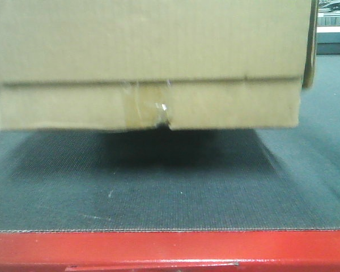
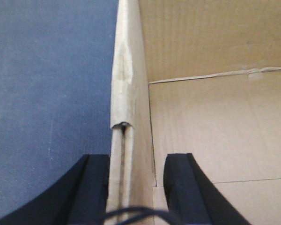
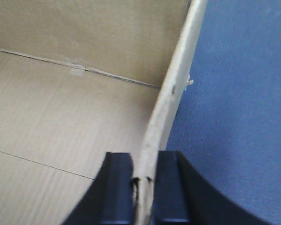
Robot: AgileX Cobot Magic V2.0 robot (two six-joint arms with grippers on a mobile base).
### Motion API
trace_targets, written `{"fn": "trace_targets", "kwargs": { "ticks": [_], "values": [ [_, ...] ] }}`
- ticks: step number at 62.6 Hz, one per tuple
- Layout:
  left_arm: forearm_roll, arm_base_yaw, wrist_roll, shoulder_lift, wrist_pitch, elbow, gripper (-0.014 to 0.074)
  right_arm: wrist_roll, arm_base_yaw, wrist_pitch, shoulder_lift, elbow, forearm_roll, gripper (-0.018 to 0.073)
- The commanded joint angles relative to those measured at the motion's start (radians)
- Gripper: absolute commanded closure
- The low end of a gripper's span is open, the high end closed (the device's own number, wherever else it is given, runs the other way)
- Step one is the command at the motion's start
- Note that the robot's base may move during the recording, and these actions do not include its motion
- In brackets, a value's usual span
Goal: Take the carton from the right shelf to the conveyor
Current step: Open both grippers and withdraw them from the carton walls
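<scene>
- Surface: the conveyor (image 1: 158,192) is a dark grey-green textured belt that fills the lower front view. Its glossy red front edge (image 1: 170,249) runs along the near side.
- Room: the pale strip (image 1: 334,22) at far right above the belt is too blurred to identify.
- The carton (image 1: 147,51) is over the far part of the belt and spans nearly the full width of the view. A dark shadow lies on the belt beneath and in front of it. Its base is clear of the belt.
- Crinkled clear tape (image 1: 153,105) sits mid-front on the lower strip, with a torn notch (image 1: 167,122) at the bottom seam.
- The left gripper (image 2: 136,161) has its black fingers astride the carton's left wall, one outside and one inside, closed narrowly onto the wall and holding it.
- The right gripper (image 3: 143,157) is pinched tight on the right wall, with both fingers pressed flat against the cardboard.
- Edges: bare belt lies outside the left wall and outside the right wall.
- Open room: there is a broad bare band of belt between the carton's front and the red edge, and more bare belt at far right.
</scene>
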Motion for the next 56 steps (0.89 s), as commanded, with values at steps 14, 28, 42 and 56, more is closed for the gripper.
{"fn": "trace_targets", "kwargs": {
  "ticks": [14,28,42,56],
  "values": [
    [-0.004,-0.001,0.026,-0.006,-0.035,-0.018,-0.0008,-0.017,-0.003,-0.033,-0.008,-0.044,0.015,-0.0008],
    [-0.016,-0.001,0.055,-0.052,0.007,-0.051,0.0044,-0.017,-0.005,0.003,-0.056,-0.121,0.015,0.0085],
    [-0.041,0.045,0.141,-0.181,0.007,-0.043,0.0085,-0.017,-0.063,0.050,-0.179,-0.119,0.013,0.0423],
    [-0.134,0.189,0.211,-0.325,-0.062,0.064,0.0444,-0.017,-0.141,0.042,-0.300,-0.019,-0.047,0.0622]
  ]
}}
